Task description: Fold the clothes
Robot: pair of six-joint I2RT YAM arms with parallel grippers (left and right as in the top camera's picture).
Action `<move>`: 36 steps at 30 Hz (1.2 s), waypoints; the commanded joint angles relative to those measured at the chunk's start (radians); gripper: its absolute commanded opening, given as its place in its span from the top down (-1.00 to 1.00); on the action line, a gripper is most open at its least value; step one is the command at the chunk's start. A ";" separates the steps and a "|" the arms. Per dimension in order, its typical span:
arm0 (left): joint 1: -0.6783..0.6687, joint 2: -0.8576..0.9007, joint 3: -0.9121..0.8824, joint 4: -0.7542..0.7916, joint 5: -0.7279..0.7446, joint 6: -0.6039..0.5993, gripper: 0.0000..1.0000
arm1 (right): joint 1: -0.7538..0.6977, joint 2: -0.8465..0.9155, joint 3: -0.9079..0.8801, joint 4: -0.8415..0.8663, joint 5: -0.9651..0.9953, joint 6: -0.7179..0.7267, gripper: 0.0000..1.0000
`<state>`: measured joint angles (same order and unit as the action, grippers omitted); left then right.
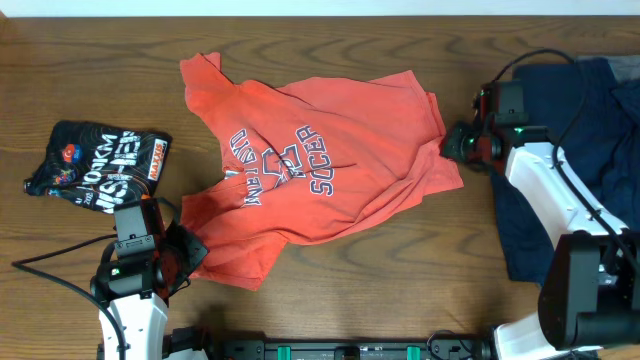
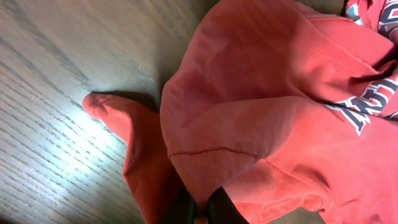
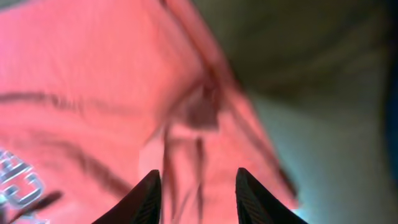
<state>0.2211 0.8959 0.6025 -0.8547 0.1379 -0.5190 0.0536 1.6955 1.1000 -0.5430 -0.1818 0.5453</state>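
Observation:
The clothes, a coral-red T-shirt (image 1: pixel 320 160) with navy lettering, lie crumpled in the middle of the table. My left gripper (image 1: pixel 183 250) is at the shirt's near left corner. In the left wrist view the left gripper (image 2: pixel 200 211) is shut on a ribbed edge of the shirt (image 2: pixel 280 112), with a fold of red cloth bunched just past the fingers. My right gripper (image 1: pixel 448 143) is at the shirt's right edge. Seen from the right wrist, the right gripper (image 3: pixel 198 186) has its fingers apart, with the red cloth (image 3: pixel 93 74) lying blurred beyond them and not pinched.
A small black shirt with white and orange print (image 1: pixel 100 160) lies at the left. Dark navy garments (image 1: pixel 600 110) lie at the right under the right arm. Bare wooden table (image 1: pixel 400 270) shows in front of the shirt.

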 commanded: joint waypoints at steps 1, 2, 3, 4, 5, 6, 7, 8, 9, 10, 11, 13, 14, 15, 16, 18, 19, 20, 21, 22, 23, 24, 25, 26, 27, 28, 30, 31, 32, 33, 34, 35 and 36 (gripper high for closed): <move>0.004 0.000 0.007 0.000 -0.016 0.013 0.87 | 0.019 0.016 0.002 0.019 -0.093 0.160 0.17; 0.004 0.000 0.007 -0.001 -0.016 0.014 0.87 | 0.023 0.018 0.002 0.029 -0.092 0.185 0.09; 0.004 0.000 0.007 -0.001 -0.016 0.013 0.87 | 0.026 0.023 0.002 0.037 -0.087 0.211 0.06; 0.004 0.000 0.007 -0.001 -0.016 0.013 0.87 | 0.027 0.026 0.002 0.040 -0.083 0.238 0.00; 0.004 0.000 0.007 -0.001 -0.016 0.014 0.87 | 0.027 0.029 0.002 0.041 -0.079 0.270 -0.04; 0.004 0.000 0.007 -0.001 -0.016 0.013 0.87 | 0.027 0.033 0.002 0.044 -0.076 0.303 -0.06; 0.004 0.000 0.007 -0.001 -0.016 0.013 0.87 | 0.027 0.037 0.002 0.049 -0.077 0.332 -0.09; 0.004 0.000 0.007 -0.001 -0.016 0.013 0.87 | 0.027 0.043 0.002 0.057 -0.077 0.357 -0.11; 0.004 0.000 0.007 -0.001 -0.016 0.013 0.87 | 0.028 0.052 0.002 0.065 -0.077 0.384 -0.11; 0.004 0.000 0.008 -0.001 -0.016 0.013 0.87 | 0.029 0.058 0.002 0.068 -0.077 0.399 -0.11; 0.004 0.000 0.007 -0.001 -0.016 0.013 0.86 | 0.029 0.064 0.002 0.068 -0.076 0.412 -0.11; 0.004 0.000 0.007 -0.001 -0.016 0.014 0.87 | 0.028 0.078 0.002 0.069 -0.066 0.450 -0.11; 0.004 0.000 0.007 -0.001 -0.016 0.014 0.87 | 0.028 0.087 0.002 0.077 -0.048 0.469 -0.11; 0.004 0.000 0.007 -0.001 -0.016 0.014 0.87 | 0.028 0.091 0.002 0.095 -0.033 0.475 -0.11; 0.004 0.000 0.007 -0.001 -0.016 0.014 0.87 | 0.028 0.097 0.002 0.114 -0.021 0.475 -0.10; 0.004 0.000 0.007 -0.001 -0.016 0.014 0.87 | 0.028 0.104 0.002 0.156 -0.016 0.476 -0.09; 0.004 0.000 0.007 -0.001 -0.016 0.014 0.87 | 0.027 0.106 0.002 0.169 -0.016 0.477 -0.09; 0.004 0.000 0.007 -0.001 -0.016 0.014 0.86 | 0.027 0.108 0.002 0.184 -0.015 0.480 -0.08; 0.004 0.000 0.007 -0.001 -0.016 0.014 0.87 | 0.027 0.110 0.002 0.195 -0.007 0.486 -0.09; 0.004 0.000 0.007 -0.001 -0.016 0.014 0.87 | 0.027 0.111 0.002 0.198 0.002 0.492 -0.08; 0.004 0.000 0.007 -0.001 -0.016 0.014 0.87 | 0.027 0.114 0.002 0.200 0.010 0.496 -0.08; 0.004 0.000 0.007 -0.001 -0.016 0.014 0.87 | 0.028 0.118 0.002 0.200 0.016 0.498 -0.08; 0.004 0.000 0.007 -0.001 -0.016 0.013 0.87 | 0.029 0.126 0.002 0.199 0.017 0.498 -0.08; 0.004 0.000 0.007 -0.001 -0.016 0.013 0.87 | 0.029 0.130 0.002 0.198 0.017 0.497 -0.08; 0.004 0.000 0.007 -0.001 -0.016 0.013 0.87 | 0.029 0.138 0.002 0.193 0.016 0.497 -0.07; 0.004 0.000 0.007 -0.001 -0.016 0.013 0.87 | 0.030 0.143 0.002 0.187 0.016 0.497 -0.07; 0.004 0.000 0.007 -0.001 -0.016 0.013 0.87 | 0.032 0.158 0.002 0.188 0.016 0.497 -0.08; 0.004 0.000 0.007 -0.001 -0.016 0.013 0.87 | 0.033 0.165 0.002 0.190 0.017 0.498 -0.06; 0.004 0.000 0.007 -0.001 -0.016 0.013 0.87 | 0.033 0.169 0.002 0.194 0.016 0.497 -0.01; 0.004 0.000 0.007 -0.001 -0.016 0.013 0.87 | 0.033 0.171 0.002 0.196 0.017 0.497 0.04; 0.004 0.000 0.007 -0.001 -0.016 0.013 0.87 | 0.033 0.172 0.002 0.198 0.017 0.497 0.17; 0.004 0.000 0.007 -0.001 -0.016 0.014 0.87 | 0.033 0.172 0.002 0.204 0.018 0.497 0.28; 0.004 0.000 0.007 -0.001 -0.016 0.013 0.87 | 0.033 0.172 0.002 0.211 0.018 0.497 0.34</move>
<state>0.2211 0.8959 0.6025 -0.8555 0.1379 -0.5186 0.0772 1.8587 1.1000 -0.3428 -0.1822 1.0374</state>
